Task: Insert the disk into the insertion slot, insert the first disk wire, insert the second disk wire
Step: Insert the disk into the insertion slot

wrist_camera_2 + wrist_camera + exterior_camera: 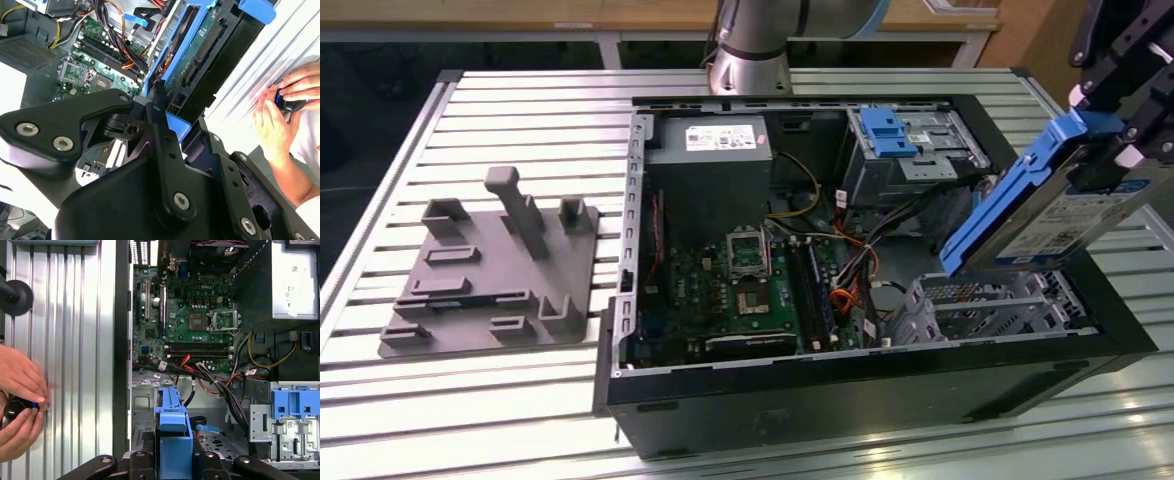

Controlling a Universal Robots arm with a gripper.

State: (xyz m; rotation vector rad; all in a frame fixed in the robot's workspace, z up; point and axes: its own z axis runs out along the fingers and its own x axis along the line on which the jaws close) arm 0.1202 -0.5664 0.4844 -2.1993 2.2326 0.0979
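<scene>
One disk (1051,222) hangs in the gripper (1118,140), whose fingers are closed on the upper end of its blue carrier. It sits at mid-height on the exterior view's right, steeply tilted, with its lower end pointing down at the insertion slot (987,305). The disk is close above the slot and not touching it. The slot occupies the lower right corner of the open computer case (854,385). By how things lie, none of the three insertions is done.

A bundle of orange and black wires (854,275) lies just beside the slot, toward the exterior view's left. The slot looks barely wider than the carrier, so I judge the step calls for squaring the carrier's long edges to the perforated walls and flattening the tilt before any push. The wires should be kept out from under the disk, since a snag there could cock it against a wall. A person's hands (20,405) rest on the slatted table (520,120) beside the case, well apart from the disk.
</scene>
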